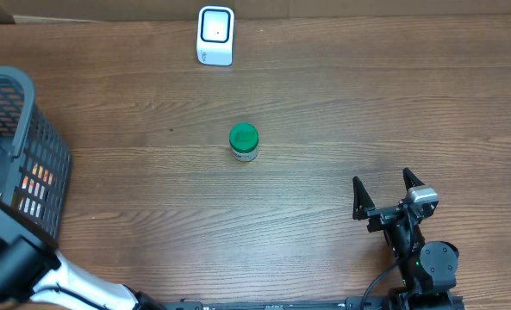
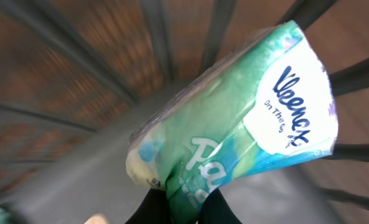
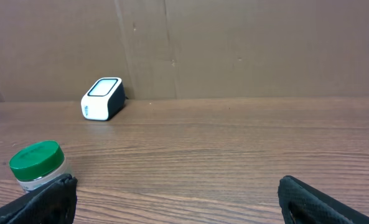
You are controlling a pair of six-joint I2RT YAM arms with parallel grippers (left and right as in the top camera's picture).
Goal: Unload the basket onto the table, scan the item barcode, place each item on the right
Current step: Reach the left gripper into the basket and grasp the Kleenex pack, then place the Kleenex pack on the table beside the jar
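At the far left of the overhead view we find a grey wire basket [image 1: 24, 112] on the wooden table [image 1: 324, 103]. The left arm [image 1: 14, 258] reaches up into it from the bottom corner. Its gripper is hard to make out from above, so we turn to the left wrist view. There the left gripper [image 2: 183, 202] has its jaws drawn in tight on the lower end of a green and white Kleenex tissue pack [image 2: 246, 124]. The dark fingers [image 2: 148, 210] pinch the plastic wrap from either side. The pack tilts up and to the right, with the basket's bars blurred behind it. We cannot pick out a barcode on the face turned to us.

Moving right, a white scanner [image 1: 215, 34] with a dark window stands at the table's far edge, well apart from the basket. Nearer the middle of the table, a small jar [image 1: 244, 142] with a green lid stands upright by itself.

At the lower right, we see the right gripper [image 1: 388, 188] well above the table. Its jaws are spread as wide as they go, with nothing between them. In the right wrist view, its black fingertips [image 3: 44, 199] frame bare wood. The jar sits just beyond the left one, and the scanner is farther back against a brown cardboard wall [image 3: 246, 43].
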